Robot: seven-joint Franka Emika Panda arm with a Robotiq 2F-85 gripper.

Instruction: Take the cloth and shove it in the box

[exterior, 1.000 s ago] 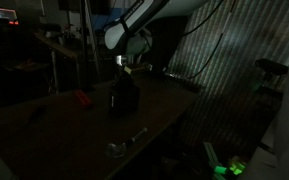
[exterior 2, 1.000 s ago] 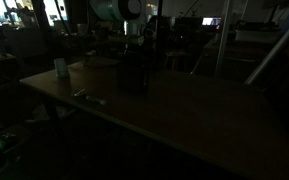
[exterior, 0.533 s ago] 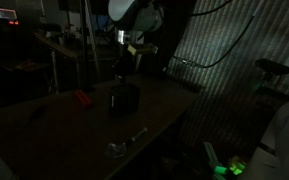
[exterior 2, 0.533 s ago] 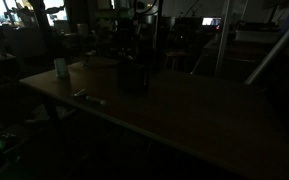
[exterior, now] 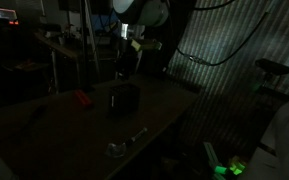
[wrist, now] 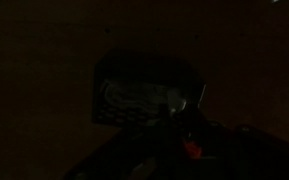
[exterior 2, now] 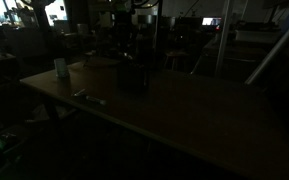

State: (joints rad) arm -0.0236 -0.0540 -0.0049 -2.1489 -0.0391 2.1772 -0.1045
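**Dim Room, Arm High Over the Box, Pale Cloth Showing Inside**

We're looking at a very dark scene, folks, so only the big shapes read clearly. The long table [exterior: 169,105] runs through both exterior views [exterior 2: 204,110], with its near edge just catching the light. Above it is the white robot arm [exterior: 144,12], bent over at the top of an exterior view. Its gripper [exterior: 130,45] hangs well clear of the tabletop, directly over the box. As for the jaws, it's too dark to say whether they are spread or pinched, and a dark shape below them can't be made out either.

Now the box [exterior: 124,99]. It's a dark, open-topped container standing upright on the table, and it shows in both exterior views [exterior 2: 134,72]. The wrist view looks straight down into it [wrist: 149,62], and something pale and rumpled lies inside. That appears to be the cloth [wrist: 132,98], sitting against the box's inner wall. A small red glint shows near the bottom of that view.

On to the small stuff. A red object [exterior: 81,98] lies on the table beside the box. A silvery item [exterior: 125,144] sits near the table's front edge. A pale cup [exterior 2: 60,67] stands toward the far corner, and a small light piece [exterior 2: 87,97] lies near it. A green glow [exterior: 230,167] shines down at floor level.
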